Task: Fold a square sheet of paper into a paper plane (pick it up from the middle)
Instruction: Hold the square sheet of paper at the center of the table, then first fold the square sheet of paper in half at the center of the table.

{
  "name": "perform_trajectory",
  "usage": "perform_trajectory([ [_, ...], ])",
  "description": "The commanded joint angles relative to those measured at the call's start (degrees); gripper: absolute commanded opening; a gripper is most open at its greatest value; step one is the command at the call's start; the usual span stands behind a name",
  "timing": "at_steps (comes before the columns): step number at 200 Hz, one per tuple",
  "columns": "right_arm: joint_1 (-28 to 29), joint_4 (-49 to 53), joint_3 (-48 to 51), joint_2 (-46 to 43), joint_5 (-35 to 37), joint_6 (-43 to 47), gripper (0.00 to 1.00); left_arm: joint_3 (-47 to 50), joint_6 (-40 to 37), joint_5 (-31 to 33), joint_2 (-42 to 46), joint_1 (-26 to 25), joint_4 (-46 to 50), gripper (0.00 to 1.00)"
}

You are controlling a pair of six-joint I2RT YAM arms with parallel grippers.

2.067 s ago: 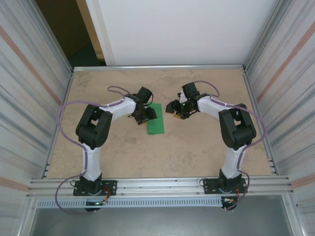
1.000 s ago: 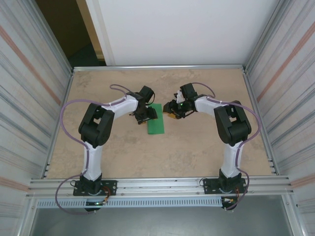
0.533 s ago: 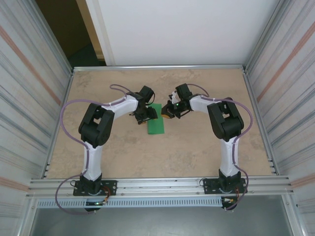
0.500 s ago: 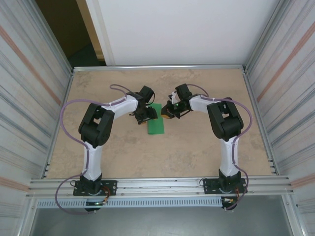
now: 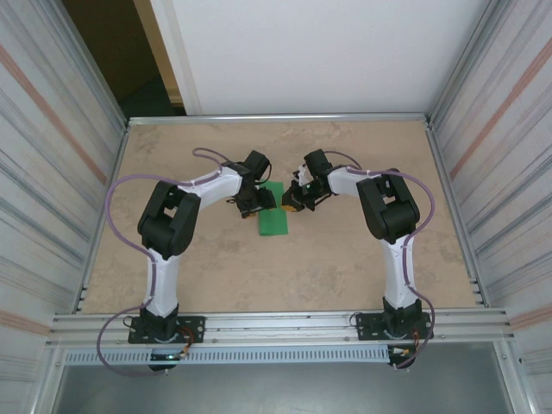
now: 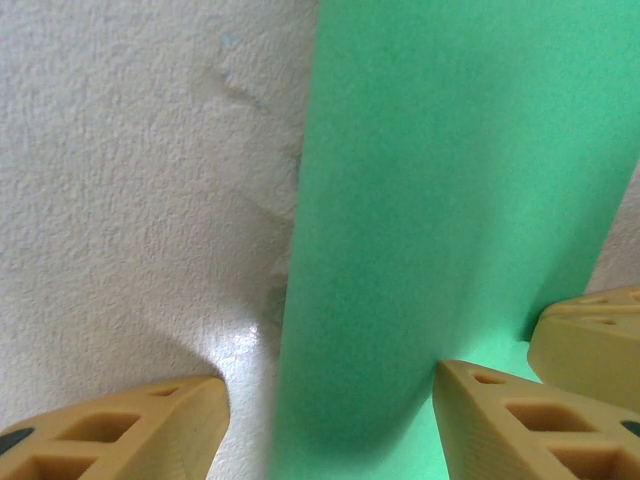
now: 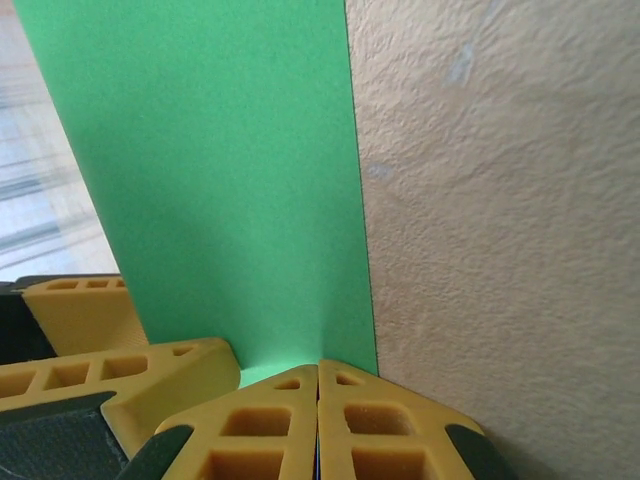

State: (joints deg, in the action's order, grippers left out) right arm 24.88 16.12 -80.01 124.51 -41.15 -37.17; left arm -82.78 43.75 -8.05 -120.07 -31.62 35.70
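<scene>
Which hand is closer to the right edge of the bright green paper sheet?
Right. The right hand is shut, tips at that edge of the bright green paper sheet; the left hand straddles the opposite edge, open, one finger over paper, one over table.

Premises: a robotics test cell of the lab or workshop kind. Two robot arms (image 5: 164, 228) are bolted to an aluminium rail (image 5: 276, 326) at the near edge of a tan table (image 5: 285, 276) — loose purple cables (image 5: 107, 211) loop from them. Ribbed metal panels (image 5: 52, 172) wall both sides and a plain white board (image 5: 319, 52) closes the back, beside a dark doorway (image 5: 112, 52).
</scene>
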Motion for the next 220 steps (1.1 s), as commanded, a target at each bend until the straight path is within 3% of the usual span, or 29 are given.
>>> perform_trajectory([
  [1, 0.6, 5.8, -0.4, 2.6, 5.3, 2.4, 0.09, 7.2, -0.2, 0.2, -10.9, -0.4, 2.0, 0.61],
  [48, 2.2, 9.7, -0.2, 4.1, 11.9, 4.0, 0.08, 3.7, -1.9, -1.7, -1.7, 1.7, -0.1, 0.62],
  [110, 3.1, 7.1, 1.3, 5.8, 13.2, 2.3, 0.01, 6.0, -3.5, -6.8, 12.5, 5.3, -8.0, 0.60],
  [176, 3.2, 6.2, 2.4, 6.8, 13.4, 1.9, 0.00, 11.4, -5.2, -21.5, 15.4, 4.6, -21.0, 0.26],
  [220, 3.4, 6.9, 2.2, 7.0, 14.5, 1.8, 0.00, 8.0, -6.5, -23.4, 9.9, 2.7, -17.7, 0.10],
])
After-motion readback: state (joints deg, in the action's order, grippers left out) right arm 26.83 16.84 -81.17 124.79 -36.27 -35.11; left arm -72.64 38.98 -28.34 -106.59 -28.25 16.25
